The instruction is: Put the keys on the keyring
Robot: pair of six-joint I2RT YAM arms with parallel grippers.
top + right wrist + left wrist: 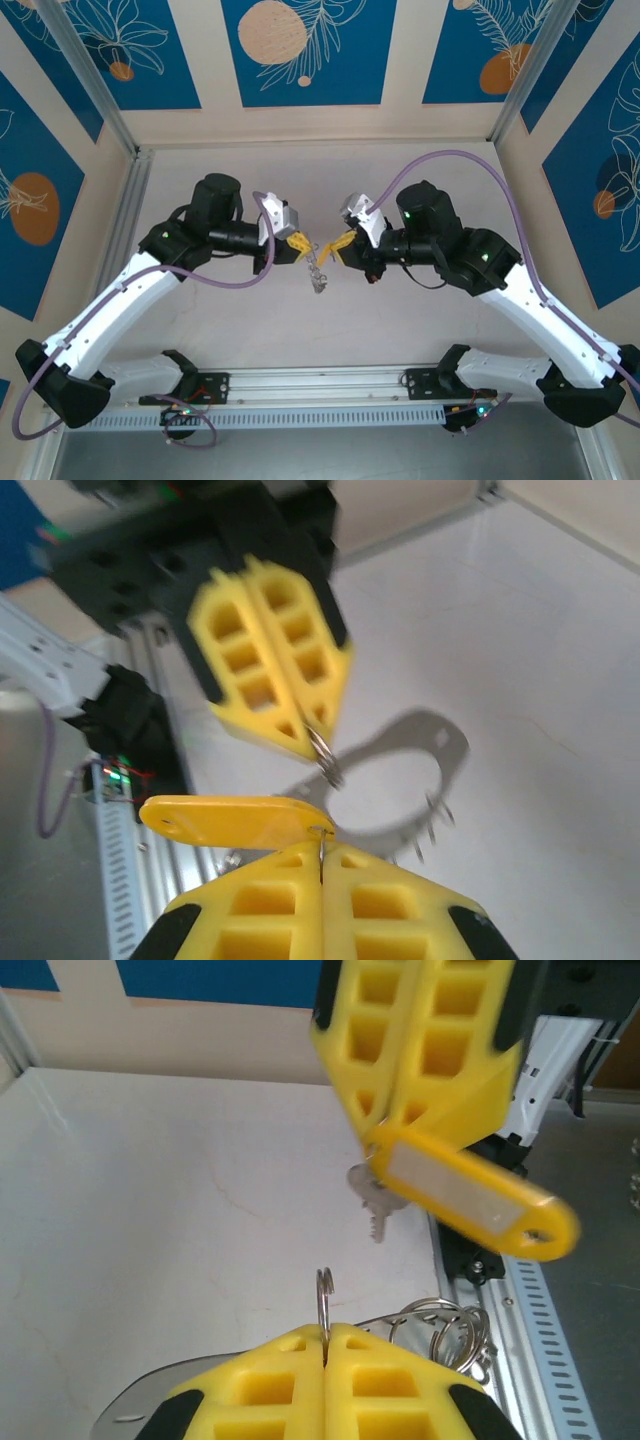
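Note:
My left gripper (325, 1332) is shut on the keyring (324, 1300), a thin silvery split ring standing upright out of its fingertips. Several more linked rings (445, 1330) hang beside it to the right. Facing it, my right gripper (322, 848) is shut on the small loop of a silvery key (375, 1205) with a long yellow tag (485, 1205). The key hangs a short way above the keyring without touching it. In the top view the left gripper (298, 243) and right gripper (340, 243) meet tip to tip above mid-table, with the rings (318, 275) dangling between them.
The white table (150, 1210) lies below both grippers, with a grey curved metal holder hanging above it. The aluminium rail (320, 385) with the arm bases runs along the near edge. Patterned blue walls (300, 50) close in the back and sides.

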